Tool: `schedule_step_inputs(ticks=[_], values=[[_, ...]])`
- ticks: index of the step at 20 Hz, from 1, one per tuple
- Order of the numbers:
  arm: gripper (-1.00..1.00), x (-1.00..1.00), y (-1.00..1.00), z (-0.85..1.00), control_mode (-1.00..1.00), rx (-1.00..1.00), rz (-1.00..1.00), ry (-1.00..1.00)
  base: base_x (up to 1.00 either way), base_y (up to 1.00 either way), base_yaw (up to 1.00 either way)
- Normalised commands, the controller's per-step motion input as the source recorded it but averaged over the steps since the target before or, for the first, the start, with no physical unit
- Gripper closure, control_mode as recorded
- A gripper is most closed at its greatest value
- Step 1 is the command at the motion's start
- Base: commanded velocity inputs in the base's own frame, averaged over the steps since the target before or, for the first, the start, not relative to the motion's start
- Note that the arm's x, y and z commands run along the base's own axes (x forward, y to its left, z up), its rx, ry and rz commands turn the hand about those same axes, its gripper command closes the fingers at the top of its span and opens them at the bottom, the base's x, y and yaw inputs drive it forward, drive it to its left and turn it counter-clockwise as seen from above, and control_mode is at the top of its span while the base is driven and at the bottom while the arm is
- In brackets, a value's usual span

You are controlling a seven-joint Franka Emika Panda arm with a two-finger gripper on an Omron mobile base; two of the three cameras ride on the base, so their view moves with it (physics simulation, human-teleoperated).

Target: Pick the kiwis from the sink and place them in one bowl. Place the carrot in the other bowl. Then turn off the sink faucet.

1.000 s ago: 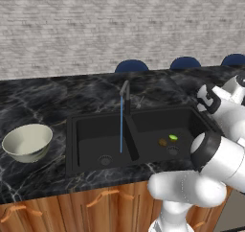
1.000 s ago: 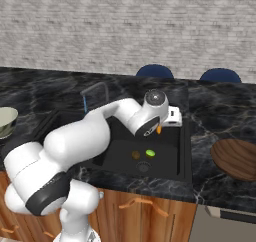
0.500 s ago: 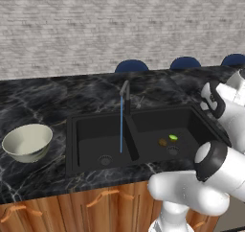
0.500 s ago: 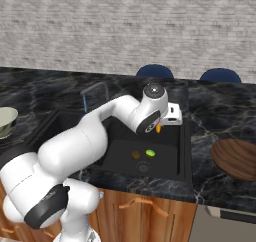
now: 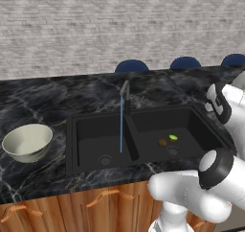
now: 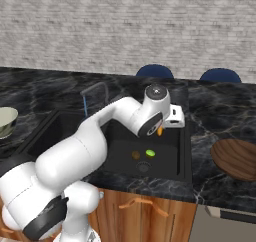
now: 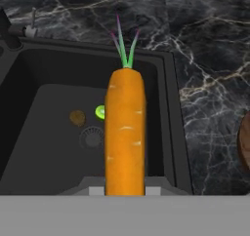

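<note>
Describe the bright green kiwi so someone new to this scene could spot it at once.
Start at the black double-basin sink set in the dark marble counter, and take the basin to the right of the faucet. Two tiny oval fruits lie on its floor just behind the round drain. The yellow-green kiwi is the brighter one; its neighbour, the brown kiwi, is dull.

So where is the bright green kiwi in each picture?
Left base view: the green kiwi lies on the floor of the sink's right basin, just right of the brown kiwi.
Right base view: it lies low in the basin, under the gripper.
Hand view: it peeks out left of the carrot.
Shared landmark: the round drain right beside it.
</note>
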Motion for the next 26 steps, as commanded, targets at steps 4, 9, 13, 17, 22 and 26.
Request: schedule_step_inputs(ticks=[4,9,13,17,22,26], values=[[1.0,-0.08,-0.14,0.0,-1.0,0.0,0.0,0.0,0.0,0.0,0.0],[1.0,-0.06,-0.27,0.0,-1.0,0.0,-0.01,0.01,0.0,0.0,0.0],[1.0,-0.1,-0.28,0.0,-1.0,0.0,-0.01,0.03,0.0,0.0,0.0],[1.0,-0.05,-0.25,0.0,-1.0,0.0,0.0,0.0,0.0,0.0,0.0],[1.0,-0.05,-0.29,0.0,-1.0,0.0,0.0,0.0,0.0,0.0,0.0],[1.0,0.0,-0.32,-0.02,-1.0,0.0,-0.01,0.0,0.0,0.0,0.0]])
